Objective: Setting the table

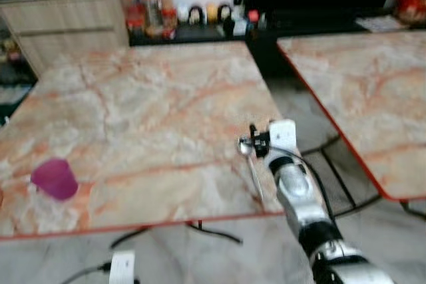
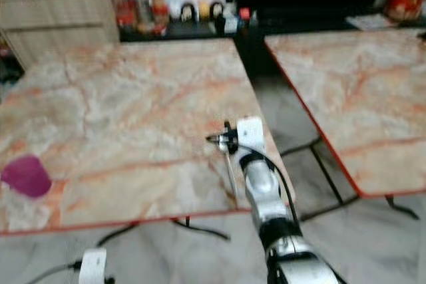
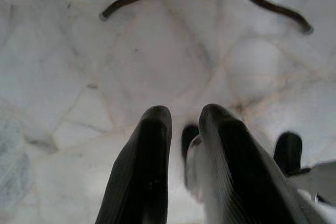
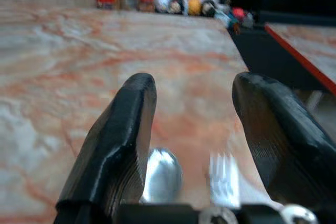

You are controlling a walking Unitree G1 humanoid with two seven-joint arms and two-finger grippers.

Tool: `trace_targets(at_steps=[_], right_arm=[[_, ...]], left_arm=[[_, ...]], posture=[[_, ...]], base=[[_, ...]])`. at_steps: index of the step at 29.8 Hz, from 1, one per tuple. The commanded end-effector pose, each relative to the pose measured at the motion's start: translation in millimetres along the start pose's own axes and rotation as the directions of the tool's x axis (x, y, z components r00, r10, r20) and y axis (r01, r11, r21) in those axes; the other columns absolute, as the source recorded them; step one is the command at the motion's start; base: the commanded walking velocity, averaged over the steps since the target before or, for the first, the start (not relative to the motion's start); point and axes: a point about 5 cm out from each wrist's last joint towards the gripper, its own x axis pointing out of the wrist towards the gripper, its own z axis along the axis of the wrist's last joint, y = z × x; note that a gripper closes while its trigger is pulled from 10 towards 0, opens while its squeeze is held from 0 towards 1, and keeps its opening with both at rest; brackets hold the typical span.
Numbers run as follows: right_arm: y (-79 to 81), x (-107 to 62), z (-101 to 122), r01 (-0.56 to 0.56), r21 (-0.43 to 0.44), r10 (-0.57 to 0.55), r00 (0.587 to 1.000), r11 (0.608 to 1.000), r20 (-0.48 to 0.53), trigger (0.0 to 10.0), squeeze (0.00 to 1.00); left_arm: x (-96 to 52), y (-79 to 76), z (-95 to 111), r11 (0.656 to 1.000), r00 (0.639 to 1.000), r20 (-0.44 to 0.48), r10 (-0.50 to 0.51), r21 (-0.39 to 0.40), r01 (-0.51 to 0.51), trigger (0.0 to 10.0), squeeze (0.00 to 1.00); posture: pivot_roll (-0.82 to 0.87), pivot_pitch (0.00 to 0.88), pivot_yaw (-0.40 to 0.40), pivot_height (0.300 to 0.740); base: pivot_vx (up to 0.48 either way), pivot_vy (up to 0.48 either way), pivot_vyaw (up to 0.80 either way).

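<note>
— So why is the right hand parked low over the near right part of the desk?
— It looks to be laying cutlery. In the right wrist view its two black fingers stand wide apart, gripping nothing, with a spoon and a fork lying side by side on the marble between them. That reads as a place setting just put down near the desk's front edge, where a diner would sit.
— And in the head views?
— A thin metal handle runs down from the hand towards the red edge, lower centre-right of the frame; blur keeps me from telling which piece it is.
— What about the purple cup?
— It sits at the lower left of the frame, well apart from the cutlery, probably waiting for its own spot.
— The left hand?
— It hangs idle, fingers narrow with a slim gap, holding nothing, pointed at the pale floor by the desk's dark feet.
</note>
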Motion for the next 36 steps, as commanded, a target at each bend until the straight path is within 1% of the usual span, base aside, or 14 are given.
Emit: trace_targets(at_steps=[1,4,7,10,14,15,18,21,25,28,29,30,32,36], right_arm=[[12.5,3.6,6,-0.040,0.007,0.040,0.999,0.999,0.021,10.0,0.00],[13.9,3.3,6,-0.047,0.010,0.047,0.999,0.999,0.021,10.0,0.00],[15.5,0.4,4,-0.060,0.018,0.060,0.998,0.998,0.018,10.0,0.00],[14.4,-6.0,-4,-0.049,0.023,0.049,0.999,0.999,-0.009,10.0,0.00],[11.2,-23.6,-11,-0.032,0.034,0.033,0.999,0.999,-0.024,10.0,0.00],[11.2,-23.6,-11,-0.032,0.034,0.033,0.999,0.999,-0.024,10.0,0.00],[5.1,-39.7,-12,-0.008,0.045,0.010,0.998,0.999,-0.054,10.0,0.00],[2.1,-46.7,-10,0.020,0.067,-0.016,0.998,0.998,-0.061,10.0,0.00],[0.8,-51.2,-12,0.036,0.067,-0.030,0.996,0.997,-0.079,10.0,0.00],[-4.8,-63.9,-20,0.070,0.056,-0.061,0.986,0.996,-0.155,10.0,0.00],[-4.8,-63.9,-20,0.070,0.056,-0.061,0.986,0.996,-0.155,10.0,0.00],[-8.3,-66.4,-22,0.091,0.050,-0.079,0.977,0.995,-0.198,10.0,0.00],[-10.3,-67.8,-24,0.097,0.044,-0.085,0.971,0.994,-0.224,10.0,0.00],[-14.2,-67.7,-27,0.101,0.032,-0.089,0.962,0.994,-0.256,10.0,0.00]], left_arm=[[-0.4,11.4,-1,1.000,1.000,-0.010,0.027,0.001,-0.027,10.0,0.00],[-0.2,12.3,0,0.999,0.999,-0.008,0.031,0.005,-0.031,10.0,0.00],[0.0,13.3,1,0.999,0.999,-0.005,0.036,0.002,-0.036,10.0,0.00],[-0.2,13.7,0,0.999,0.999,-0.007,0.037,-0.001,-0.037,10.0,0.00],[-2.6,15.4,-8,0.999,0.999,-0.024,0.042,-0.003,-0.042,10.0,0.00],[-2.6,15.4,-8,0.999,0.999,-0.024,0.042,-0.003,-0.042,10.0,0.00],[-4.7,16.3,-16,0.999,0.998,-0.046,0.037,0.010,-0.037,10.0,0.00],[-4.7,17.0,-16,0.999,0.998,-0.044,0.037,0.011,-0.037,10.0,0.00],[-4.7,17.1,-16,0.999,0.998,-0.043,0.037,0.011,-0.037,10.0,0.00],[-4.0,16.6,-13,0.999,0.999,-0.038,0.032,0.022,-0.031,10.0,0.00],[-4.0,16.6,-13,0.999,0.999,-0.038,0.032,0.022,-0.031,10.0,0.00],[-3.4,16.2,-11,0.999,0.999,-0.034,0.031,0.023,-0.030,10.0,0.00],[-3.1,15.9,-10,0.999,0.999,-0.032,0.029,0.026,-0.028,10.0,0.00],[-2.8,14.8,-10,0.999,0.999,-0.033,0.025,0.030,-0.024,10.0,0.00]], posture=[[0.01,0.000,-0.012,0.732],[0.01,0.000,-0.012,0.732],[0.02,0.000,-0.014,0.732],[0.02,0.000,-0.015,0.732],[0.01,0.000,-0.014,0.732],[0.01,0.000,-0.014,0.732],[0.00,0.000,-0.010,0.732],[-0.01,0.000,-0.006,0.732],[-0.02,0.000,-0.003,0.732],[-0.03,0.000,-0.005,0.732],[-0.03,0.000,-0.005,0.732],[-0.03,0.000,-0.007,0.732],[-0.03,0.000,-0.006,0.732],[-0.03,0.000,-0.006,0.732]], base=[[0.349,0.000,0.00],[0.323,0.000,0.00],[0.000,0.000,0.00],[0.000,0.000,0.00],[0.000,0.000,0.00],[0.000,0.000,0.00],[0.000,0.000,0.00],[0.000,0.000,0.00],[0.000,0.000,0.00],[0.000,0.000,0.00],[0.000,0.000,0.00],[0.000,0.000,0.00],[0.000,0.000,0.00],[0.000,0.000,0.00]])
